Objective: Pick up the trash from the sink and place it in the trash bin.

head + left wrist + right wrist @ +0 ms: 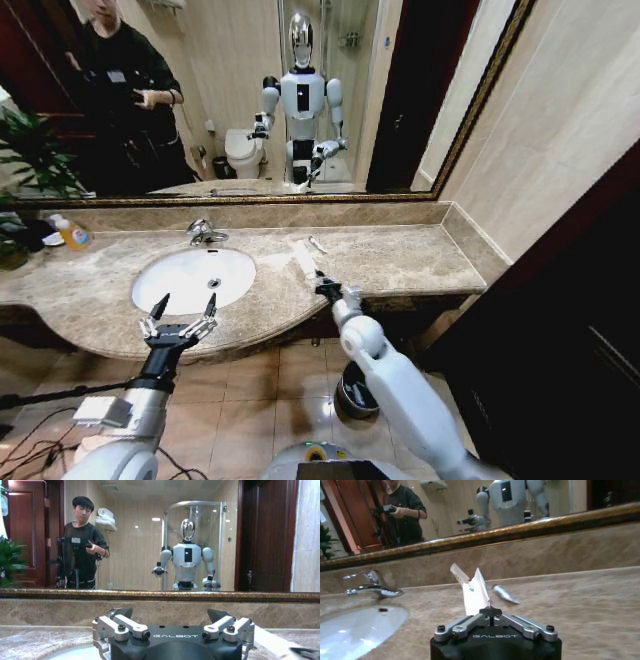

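Observation:
The white oval sink (175,290) sits in the beige counter under a chrome faucet (205,234). My left gripper (184,304) hovers open at the basin's near rim, its fingers (121,614) spread with nothing between them. Over the counter to the right of the basin, my right gripper (325,288) is shut on a flat white sachet (474,591) that stands up from its fingertips (491,611); the same sachet (304,260) shows in the head view. A small silvery tube (504,594) lies on the counter just beyond it. The dark metal trash bin (350,396) stands on the floor under the counter, partly behind my right arm.
An orange-yellow bottle (73,236) and a green plant (30,150) stand at the counter's far left. A wall mirror (300,100) runs behind the counter and a dark cabinet (560,330) closes off the right. Cables (30,440) lie on the tiled floor at left.

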{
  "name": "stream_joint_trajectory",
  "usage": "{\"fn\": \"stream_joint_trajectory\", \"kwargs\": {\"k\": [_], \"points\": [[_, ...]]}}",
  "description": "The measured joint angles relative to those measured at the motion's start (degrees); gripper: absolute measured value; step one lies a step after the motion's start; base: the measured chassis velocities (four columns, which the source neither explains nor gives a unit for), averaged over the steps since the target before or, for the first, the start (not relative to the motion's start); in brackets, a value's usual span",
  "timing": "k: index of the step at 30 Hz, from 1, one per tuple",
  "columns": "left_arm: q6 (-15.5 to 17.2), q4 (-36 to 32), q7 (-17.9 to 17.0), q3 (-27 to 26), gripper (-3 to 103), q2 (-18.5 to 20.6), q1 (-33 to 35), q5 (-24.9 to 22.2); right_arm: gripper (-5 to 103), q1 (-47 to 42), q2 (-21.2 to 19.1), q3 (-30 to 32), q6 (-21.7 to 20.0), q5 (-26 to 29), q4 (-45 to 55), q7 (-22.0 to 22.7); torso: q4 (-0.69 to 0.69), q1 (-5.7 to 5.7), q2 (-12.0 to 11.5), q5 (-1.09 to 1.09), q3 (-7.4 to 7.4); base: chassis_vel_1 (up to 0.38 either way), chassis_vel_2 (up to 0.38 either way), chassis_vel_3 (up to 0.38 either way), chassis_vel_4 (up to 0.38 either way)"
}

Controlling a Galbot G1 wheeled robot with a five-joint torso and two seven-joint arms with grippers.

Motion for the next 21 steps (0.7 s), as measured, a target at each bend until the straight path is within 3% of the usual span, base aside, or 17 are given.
{"fn": "stream_joint_trajectory", "kwargs": {"k": [9, 21], "points": [[0.0, 0.0, 0.0, 0.0, 100, 0.0, 0.0, 0.0, 0, -10.0, -5.8, 5.0, 2.1, -2.9, 7.6, 0.6, 0.0, 0.0, 0.0, 0.01, 0.0, 0.0, 0.0, 0.0, 0.0], [0.0, 0.0, 0.0, 0.0, 100, 0.0, 0.0, 0.0, 0, -23.0, -8.8, 11.1, 2.8, -6.6, 17.4, 2.5, 0.0, 0.0, 0.0, 0.0, -0.01, 0.0, 0.0, 0.0, 0.0]]}}
